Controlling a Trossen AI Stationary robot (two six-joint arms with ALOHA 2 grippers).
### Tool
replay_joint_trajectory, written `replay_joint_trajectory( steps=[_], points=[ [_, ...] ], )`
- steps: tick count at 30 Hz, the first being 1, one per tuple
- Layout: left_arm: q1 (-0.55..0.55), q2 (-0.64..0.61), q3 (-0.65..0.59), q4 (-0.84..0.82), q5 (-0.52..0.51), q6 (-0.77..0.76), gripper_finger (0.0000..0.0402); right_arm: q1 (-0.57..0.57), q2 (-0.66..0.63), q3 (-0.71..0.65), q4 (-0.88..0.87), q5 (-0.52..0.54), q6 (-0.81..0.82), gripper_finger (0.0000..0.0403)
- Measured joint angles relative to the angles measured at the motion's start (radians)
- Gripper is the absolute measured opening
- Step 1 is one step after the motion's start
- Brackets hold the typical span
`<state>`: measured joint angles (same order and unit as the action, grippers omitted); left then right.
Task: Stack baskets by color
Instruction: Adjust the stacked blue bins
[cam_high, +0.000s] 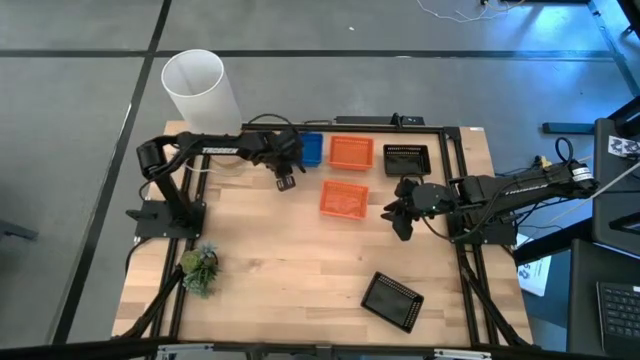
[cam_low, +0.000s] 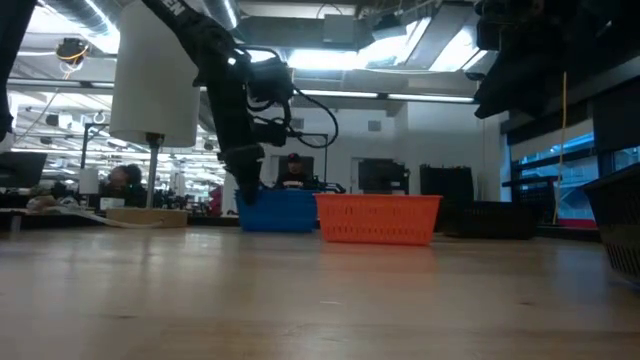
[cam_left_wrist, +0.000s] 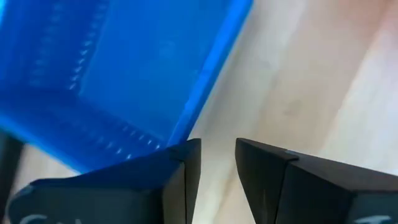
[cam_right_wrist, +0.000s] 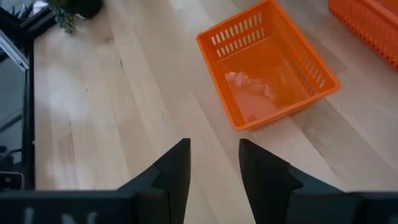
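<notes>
A blue basket (cam_high: 312, 148) (cam_left_wrist: 124, 68) stands on the table at the far side, left of an orange basket (cam_high: 351, 152) and a black basket (cam_high: 406, 159). A second orange basket (cam_high: 344, 198) (cam_right_wrist: 267, 68) sits nearer the middle, and another black basket (cam_high: 392, 300) lies near the front right. My left gripper (cam_high: 285, 181) (cam_left_wrist: 217, 155) points steeply down at the blue basket's near left corner, open, with bare table between its fingers. My right gripper (cam_high: 398, 216) (cam_right_wrist: 213, 155) hangs open above the table, right of the middle orange basket. My left gripper has one fingertip (cam_left_wrist: 186, 149) right at the blue basket's corner rim (cam_left_wrist: 177, 134), coming from above at a slant. Whether it touches the rim cannot be told. Nothing lies between the fingers.
A tall white cylinder (cam_high: 200, 88) stands off the table's far left corner, and a small green plant (cam_high: 200, 268) at the near left. Bare wood lies across the table's middle and near left. A dark frame rail runs along the right edge (cam_high: 462, 250).
</notes>
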<state>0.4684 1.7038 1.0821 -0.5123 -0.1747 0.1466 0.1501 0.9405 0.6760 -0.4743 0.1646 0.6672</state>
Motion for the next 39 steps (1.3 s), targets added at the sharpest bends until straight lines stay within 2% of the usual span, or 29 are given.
replay_joint_trajectory(
  steps=[3, 5, 12, 15, 18, 24, 27, 34, 39],
  points=[
    [0.01, -0.005, 0.0, -0.001, -0.045, 0.018, 0.0091, 0.0, 0.0, 0.0, -0.001, 0.0, 0.029, 0.0135],
    [0.017, -0.005, 0.0, -0.004, -0.032, 0.01, 0.0091, 0.0, 0.0, 0.0, -0.001, 0.0, 0.032, 0.0135],
    [-0.044, -0.101, -0.001, -0.009, 0.302, -0.064, 0.0091, 0.0, 0.0, 0.0, 0.008, -0.058, 0.033, 0.0135],
    [-0.088, -0.156, 0.003, 0.059, 0.24, -0.066, 0.0091, 0.0, 0.0, 0.0, 0.011, -0.063, 0.033, 0.0135],
    [-0.104, -0.154, 0.002, 0.049, 0.196, -0.059, 0.0091, 0.0, 0.0, 0.0, 0.01, -0.063, 0.033, 0.0135],
    [-0.099, -0.029, 0.007, 0.147, 0.217, -0.006, 0.0091, 0.0, 0.0, 0.0, 0.008, -0.08, 0.028, 0.0135],
    [-0.079, 0.03, 0.063, 0.157, 0.203, 0.025, 0.0091, 0.0, 0.0, 0.0, 0.006, -0.08, 0.03, 0.0135],
    [-0.031, 0.158, 0.196, 0.06, 0.215, 0.073, 0.0091, 0.001, 0.0, 0.0, -0.003, -0.088, 0.032, 0.0135],
    [-0.015, 0.205, 0.228, 0.055, 0.194, 0.098, 0.0091, 0.001, 0.0, 0.0, -0.01, -0.088, 0.031, 0.0135]
  ],
)
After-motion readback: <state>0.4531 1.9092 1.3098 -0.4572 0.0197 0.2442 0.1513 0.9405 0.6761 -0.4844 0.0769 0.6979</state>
